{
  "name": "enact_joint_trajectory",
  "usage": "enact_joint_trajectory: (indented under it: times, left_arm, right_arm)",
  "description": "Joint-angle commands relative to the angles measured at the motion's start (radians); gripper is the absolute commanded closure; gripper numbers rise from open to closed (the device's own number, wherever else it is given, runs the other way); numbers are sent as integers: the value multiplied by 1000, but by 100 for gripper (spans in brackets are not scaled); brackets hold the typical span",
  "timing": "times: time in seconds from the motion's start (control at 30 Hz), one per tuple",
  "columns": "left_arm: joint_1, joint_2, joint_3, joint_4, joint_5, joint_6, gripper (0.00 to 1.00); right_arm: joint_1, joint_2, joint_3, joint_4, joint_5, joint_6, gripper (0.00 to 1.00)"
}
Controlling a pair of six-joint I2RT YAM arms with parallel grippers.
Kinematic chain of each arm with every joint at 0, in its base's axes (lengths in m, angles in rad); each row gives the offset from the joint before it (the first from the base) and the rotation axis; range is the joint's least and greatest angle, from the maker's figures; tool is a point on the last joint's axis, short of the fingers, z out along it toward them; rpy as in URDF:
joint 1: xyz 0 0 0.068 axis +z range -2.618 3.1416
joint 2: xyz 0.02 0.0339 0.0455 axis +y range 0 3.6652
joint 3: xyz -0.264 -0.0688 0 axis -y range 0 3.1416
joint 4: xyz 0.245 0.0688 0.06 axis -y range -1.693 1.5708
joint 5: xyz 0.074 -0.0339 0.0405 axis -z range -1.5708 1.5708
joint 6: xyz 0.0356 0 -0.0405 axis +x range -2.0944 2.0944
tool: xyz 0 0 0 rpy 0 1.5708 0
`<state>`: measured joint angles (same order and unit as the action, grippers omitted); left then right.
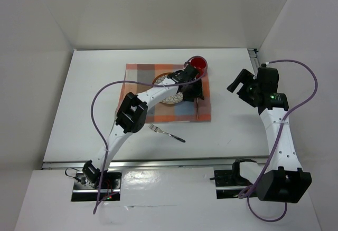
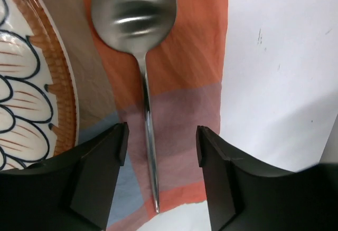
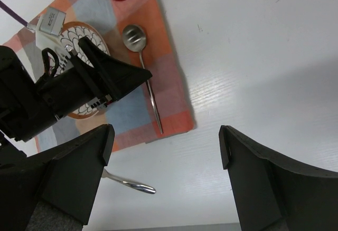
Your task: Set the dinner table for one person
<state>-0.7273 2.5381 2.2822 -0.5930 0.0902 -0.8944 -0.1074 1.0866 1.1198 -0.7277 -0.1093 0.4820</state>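
The left gripper (image 2: 161, 138) is open, jaws either side of the silver metal spoon (image 2: 133, 10) at the orange-blue-grey checked cloth placemat's (image 2: 195, 57) right edge; the right gripper (image 3: 165, 146) hangs open over the large white dinner table (image 3: 253, 46)

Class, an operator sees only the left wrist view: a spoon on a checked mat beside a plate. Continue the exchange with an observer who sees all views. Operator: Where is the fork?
Observer: The fork lies on the bare table, just off the mat's near edge.
Operator: Any cup?
Observer: A red cup stands at the mat's far right corner.
Operator: And the other arm?
Observer: The right hand hangs open over the table, right of the mat.
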Motion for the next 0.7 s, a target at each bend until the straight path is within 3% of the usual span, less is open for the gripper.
enact_joint_trajectory:
  times: [0.0,0.13,0.2,0.27,0.37,0.4,0.47,0.5,0.53,0.67]
  left_arm:
    - [-1,-55,11,28,2,12,28]
    - [-11,-127,20,-4,42,67,27]
    - [-46,-226,-3,-25,42,133,31]
    - [-82,-332,-114,-60,-45,211,37]
    - [-83,-664,-418,-88,-232,259,37]
    - [-72,-665,-494,-111,-291,259,37]
    - [-11,-835,-718,-155,-403,220,35]
    - [18,-886,-790,-195,-432,201,35]
    - [54,-973,-858,-212,-444,184,26]
    - [268,-1129,-1201,-195,-411,158,20]
  right_arm:
    - [-6,-25,8,-15,3,-8,7]
    - [-6,-25,18,-15,3,-8,7]
    - [-6,-25,18,-6,3,-8,7]
    - [-6,-25,18,4,-6,-17,7]
    - [-6,-16,18,14,-39,-40,7]
    - [-6,-4,18,14,-52,-40,7]
    - [-6,5,18,24,-76,-74,7]
    - [-6,18,18,24,-99,-74,7]
    - [-6,18,18,24,-99,-85,7]
    - [-6,39,9,33,-127,-94,7]
